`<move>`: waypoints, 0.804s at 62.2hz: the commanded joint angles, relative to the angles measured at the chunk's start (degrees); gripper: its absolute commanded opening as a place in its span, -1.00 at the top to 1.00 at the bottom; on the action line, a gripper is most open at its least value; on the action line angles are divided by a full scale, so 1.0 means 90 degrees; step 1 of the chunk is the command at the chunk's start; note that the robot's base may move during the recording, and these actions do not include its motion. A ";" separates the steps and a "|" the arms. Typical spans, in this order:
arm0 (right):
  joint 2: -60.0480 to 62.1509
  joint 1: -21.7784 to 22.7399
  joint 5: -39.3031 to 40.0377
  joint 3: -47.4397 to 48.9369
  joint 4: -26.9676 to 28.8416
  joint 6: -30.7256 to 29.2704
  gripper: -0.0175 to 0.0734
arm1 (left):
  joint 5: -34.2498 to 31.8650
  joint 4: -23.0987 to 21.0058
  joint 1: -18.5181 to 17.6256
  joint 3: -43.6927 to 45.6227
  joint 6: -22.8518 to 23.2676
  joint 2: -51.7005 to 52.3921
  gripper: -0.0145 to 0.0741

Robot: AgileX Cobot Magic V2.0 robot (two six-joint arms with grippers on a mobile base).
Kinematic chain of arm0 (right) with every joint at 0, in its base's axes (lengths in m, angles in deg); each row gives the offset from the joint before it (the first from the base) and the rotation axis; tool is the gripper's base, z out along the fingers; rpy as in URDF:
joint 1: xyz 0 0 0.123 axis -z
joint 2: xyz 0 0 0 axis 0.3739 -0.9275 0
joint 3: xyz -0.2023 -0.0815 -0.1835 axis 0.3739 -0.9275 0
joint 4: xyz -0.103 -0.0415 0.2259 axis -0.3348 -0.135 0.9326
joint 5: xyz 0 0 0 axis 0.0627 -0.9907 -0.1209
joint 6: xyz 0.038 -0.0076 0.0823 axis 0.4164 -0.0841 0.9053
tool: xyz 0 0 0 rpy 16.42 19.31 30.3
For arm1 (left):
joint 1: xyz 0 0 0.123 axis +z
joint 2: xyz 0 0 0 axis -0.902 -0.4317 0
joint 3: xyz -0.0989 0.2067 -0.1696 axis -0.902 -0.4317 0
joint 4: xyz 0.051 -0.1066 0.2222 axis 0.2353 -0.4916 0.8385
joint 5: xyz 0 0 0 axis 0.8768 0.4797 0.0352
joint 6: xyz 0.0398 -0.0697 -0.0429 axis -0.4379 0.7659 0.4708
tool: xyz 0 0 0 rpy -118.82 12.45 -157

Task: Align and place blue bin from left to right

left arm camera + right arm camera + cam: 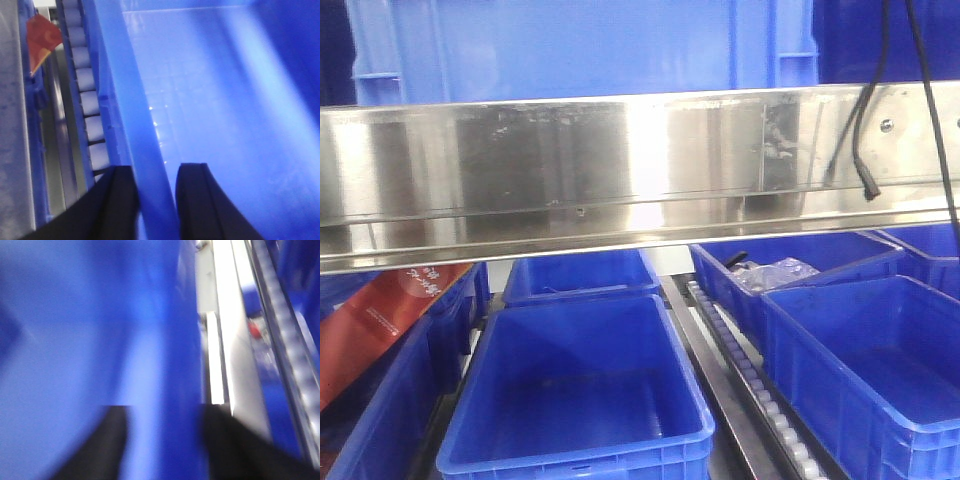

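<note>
While each tool [156,200] straddles a wall, the blue bin [582,400] (empty) runs lengthwise away.

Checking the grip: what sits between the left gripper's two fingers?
The blue bin's side wall runs between the left gripper's fingers, per the left wrist view.
</note>
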 commanded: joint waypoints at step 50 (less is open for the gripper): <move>0.1770 -0.0044 -0.0812 0.0081 -0.0768 -0.0111 0.97 | -0.0035 -0.0069 -0.0068 0.0040 -0.0068 0.1394 0.45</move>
